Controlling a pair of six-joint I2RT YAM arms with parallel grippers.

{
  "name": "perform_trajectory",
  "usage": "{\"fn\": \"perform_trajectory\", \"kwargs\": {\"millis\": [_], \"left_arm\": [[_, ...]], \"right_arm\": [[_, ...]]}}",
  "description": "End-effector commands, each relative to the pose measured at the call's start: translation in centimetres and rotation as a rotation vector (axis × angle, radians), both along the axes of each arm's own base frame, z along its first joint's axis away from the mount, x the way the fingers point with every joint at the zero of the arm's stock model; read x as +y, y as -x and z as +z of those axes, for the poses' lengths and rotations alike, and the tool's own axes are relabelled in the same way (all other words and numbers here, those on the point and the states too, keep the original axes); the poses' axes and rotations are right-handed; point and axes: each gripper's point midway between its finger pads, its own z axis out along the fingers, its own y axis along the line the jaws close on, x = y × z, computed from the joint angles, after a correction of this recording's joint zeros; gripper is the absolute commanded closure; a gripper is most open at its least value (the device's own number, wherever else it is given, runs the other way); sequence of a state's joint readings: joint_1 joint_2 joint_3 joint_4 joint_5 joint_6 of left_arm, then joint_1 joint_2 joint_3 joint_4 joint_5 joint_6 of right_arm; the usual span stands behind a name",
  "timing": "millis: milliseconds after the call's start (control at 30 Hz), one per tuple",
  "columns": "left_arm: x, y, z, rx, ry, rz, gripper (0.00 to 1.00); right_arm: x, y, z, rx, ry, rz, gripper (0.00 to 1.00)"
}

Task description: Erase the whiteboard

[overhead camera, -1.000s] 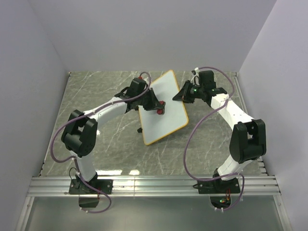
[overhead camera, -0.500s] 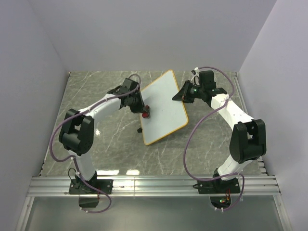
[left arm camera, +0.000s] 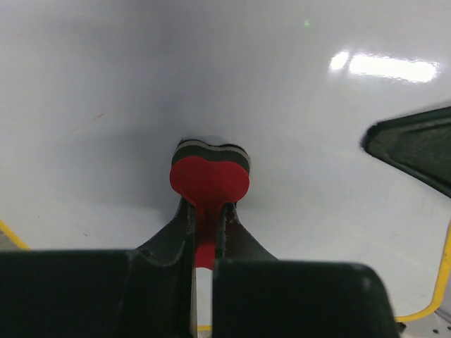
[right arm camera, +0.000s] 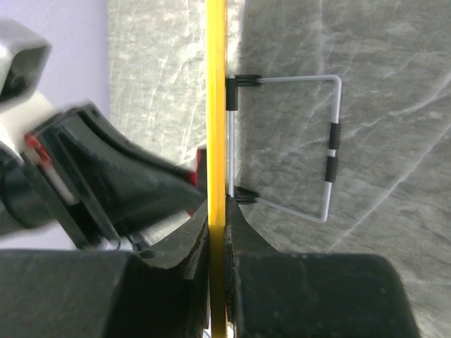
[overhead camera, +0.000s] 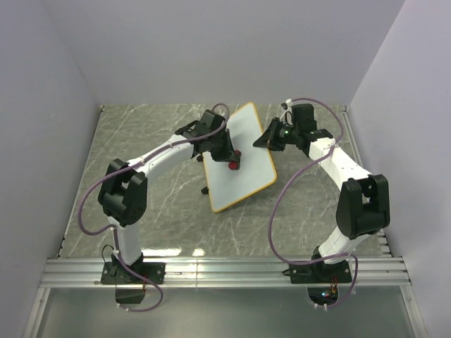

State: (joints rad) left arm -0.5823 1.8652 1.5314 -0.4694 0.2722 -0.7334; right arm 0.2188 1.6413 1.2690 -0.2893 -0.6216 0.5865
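Whiteboard stands tipped up on the counter, near the far side, between the 2 arms. A thin wire stand sits behind it and rests on the counter.

The left end effector is closed tight on the thin back part of the red eraser. The soft side of the eraser is pressed flat on the white face, about the middle of the board. The right end effector is closed on the yellow rim and holds the whiteboard from the side.

The white face around the eraser looks clean. I see only a tiny faint mark to the left of it. So I think the wiping is nearly done, but I cannot see the whole face up close.

Some things could go wrong from here:
- If the left arm pushes too hard, the board could tip back or slide out of the right pinch, since only the rim is held
- The eraser is held by a thin part, so a hard rub could twist it loose
- A long wipe to the right could make the 2 end effectors bump, since they are close
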Motion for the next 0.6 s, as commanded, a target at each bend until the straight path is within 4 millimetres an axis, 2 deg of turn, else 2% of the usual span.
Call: {"fn": "perform_trajectory", "kwargs": {"millis": [0,33,67,133,200,267,467,567], "left_arm": [[-4.8,1.5,2.0,-0.026,0.077,-0.109,1.00],[-5.6,2.2,2.0,-0.016,0.068,-0.133,1.00],[-6.4,2.0,2.1,-0.020,0.070,-0.146,1.00],[-7.1,2.2,1.6,-0.013,0.064,-0.161,1.00],[-7.0,2.0,1.1,-0.010,0.044,-0.156,1.00],[-6.2,1.9,-0.1,0.006,0.007,-0.139,1.00],[-2.9,2.8,-6.4,0.082,-0.111,-0.094,1.00],[0.5,3.6,-10.3,0.159,-0.178,-0.047,1.00]], "right_arm": [[0.6,-0.3,1.5,-0.061,-0.025,0.025,1.00],[0.6,-0.3,1.4,-0.058,-0.021,0.026,1.00],[0.6,-0.2,1.3,-0.052,-0.019,0.026,1.00],[0.6,-0.3,1.6,-0.064,-0.012,0.027,1.00],[0.4,-0.3,1.6,-0.065,0.000,0.029,1.00],[0.2,-0.2,1.7,-0.065,0.007,0.029,1.00],[0.1,-0.3,1.6,-0.062,0.011,0.031,1.00],[0.1,-0.5,1.9,-0.069,0.012,0.031,1.00]]}}
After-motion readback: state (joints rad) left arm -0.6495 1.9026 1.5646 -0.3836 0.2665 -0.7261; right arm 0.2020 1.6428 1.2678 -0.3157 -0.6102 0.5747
